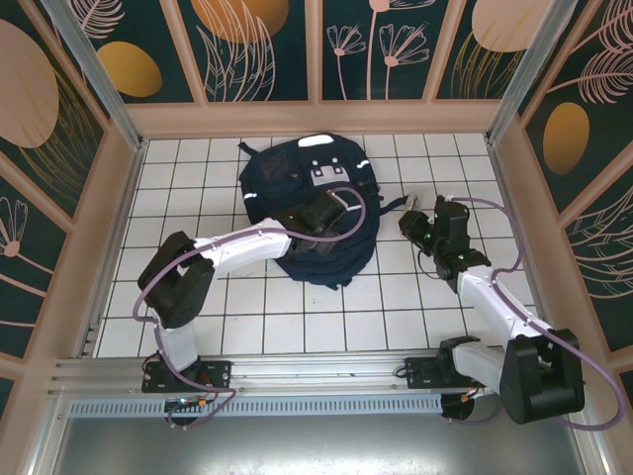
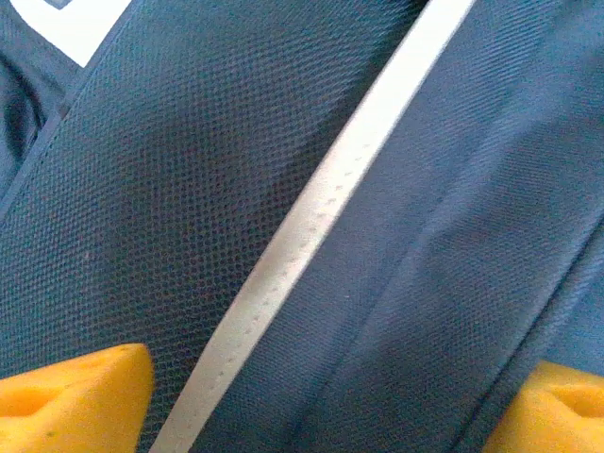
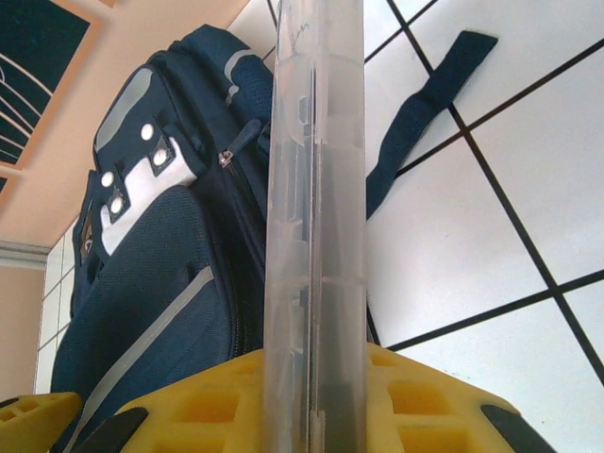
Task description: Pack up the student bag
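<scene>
Now, opening step: my left tool, spread, sits atop the large navy fabric backpack on the tiled desk; my right tool, beside the backpack, grips a clear plastic case. Next: pinch the fabric.

- White tiled worktop with a dark grid of lines.
- Wall panels — dark teal, painted with peach leaves and orange discs.
- Clear plastic case — upright, seen edge-on.
- Metal rail along the near edge.
</scene>
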